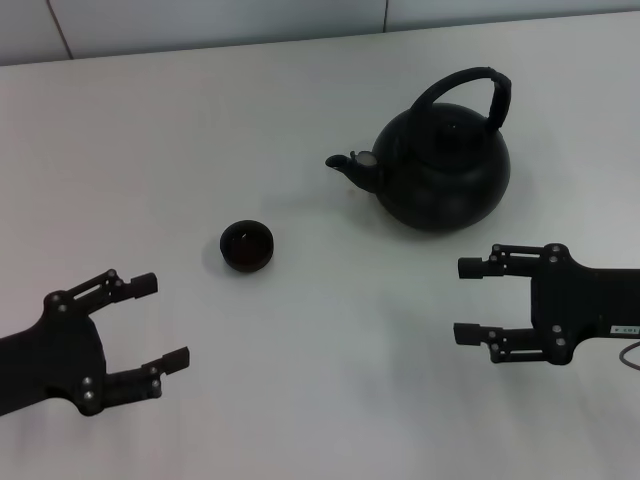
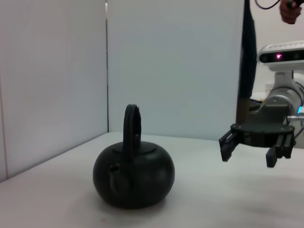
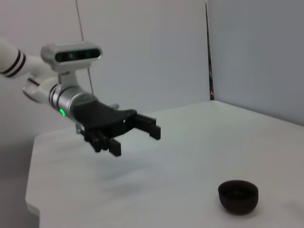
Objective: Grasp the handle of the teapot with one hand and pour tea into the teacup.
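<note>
**Teapot upright, both claws free**

On the far right of the white table (image 1: 200, 120) stands one black teapot (image 1: 440, 175), handle (image 1: 470, 90) arched overhead, spout aimed left at one small dark teacup (image 1: 247, 245) mid-table. Nearest it, the right gripper (image 1: 468, 300) hovers with fingers spread, holding nothing; the left gripper (image 1: 160, 325), near left, is likewise released. Whether tea was poured cannot be told (the cup's inside looks dark). Any grasp should close squarely across the handle's top.
</note>
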Controlling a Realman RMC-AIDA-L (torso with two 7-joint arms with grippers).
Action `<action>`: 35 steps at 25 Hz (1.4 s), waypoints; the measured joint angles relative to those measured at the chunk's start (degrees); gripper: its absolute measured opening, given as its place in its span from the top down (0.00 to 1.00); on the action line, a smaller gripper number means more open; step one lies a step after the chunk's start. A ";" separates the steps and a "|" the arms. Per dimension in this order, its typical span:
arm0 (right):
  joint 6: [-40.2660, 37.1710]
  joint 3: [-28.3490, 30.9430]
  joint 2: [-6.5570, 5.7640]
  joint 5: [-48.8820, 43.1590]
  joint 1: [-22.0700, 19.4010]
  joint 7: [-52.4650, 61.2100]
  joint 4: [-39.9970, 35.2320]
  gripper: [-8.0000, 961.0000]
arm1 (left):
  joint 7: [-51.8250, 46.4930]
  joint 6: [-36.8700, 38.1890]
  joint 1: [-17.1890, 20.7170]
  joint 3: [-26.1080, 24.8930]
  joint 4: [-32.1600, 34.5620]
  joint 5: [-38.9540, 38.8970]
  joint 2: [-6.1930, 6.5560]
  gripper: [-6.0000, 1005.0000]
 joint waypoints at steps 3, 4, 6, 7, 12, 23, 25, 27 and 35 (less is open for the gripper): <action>0.02 -0.02 0.05 -0.47 0.00 0.01 -0.44 0.24 | -0.28 0.04 -0.39 0.19 0.39 0.06 0.03 0.14; 0.24 -0.03 0.11 -0.57 -0.04 0.04 -0.55 0.24 | -0.47 0.02 -0.53 0.33 0.63 0.08 0.03 0.14; 0.45 0.00 0.13 -0.62 -0.08 0.04 -0.57 0.24 | -0.60 -0.14 -0.66 0.46 0.99 0.08 -0.01 0.14; 0.67 0.09 0.13 -0.69 -0.14 0.03 -0.60 0.24 | -0.60 -0.14 -0.66 0.46 0.99 0.08 -0.01 0.14; 2.89 0.03 0.14 -1.23 -0.47 -0.25 -0.80 0.24 | -0.74 -1.87 -1.11 0.60 1.79 0.27 -0.36 0.14; 4.79 -0.06 0.39 -1.74 -0.23 -0.43 -0.95 0.24 | -0.92 -3.89 -1.35 0.60 1.99 1.69 -0.37 0.14; 5.11 -0.06 0.43 -1.75 -0.12 -0.44 -0.95 0.24 | -0.92 -3.89 -1.35 0.60 2.01 1.69 -0.37 0.14; 5.34 -0.06 0.43 -2.08 -0.05 -0.45 -0.95 0.24 | -0.92 -3.90 -1.35 0.60 2.06 1.69 -0.42 0.14; 5.63 -0.06 0.48 -2.35 0.02 -0.48 -0.95 0.24 | -0.92 -3.97 -1.33 0.60 2.06 1.69 -0.48 0.14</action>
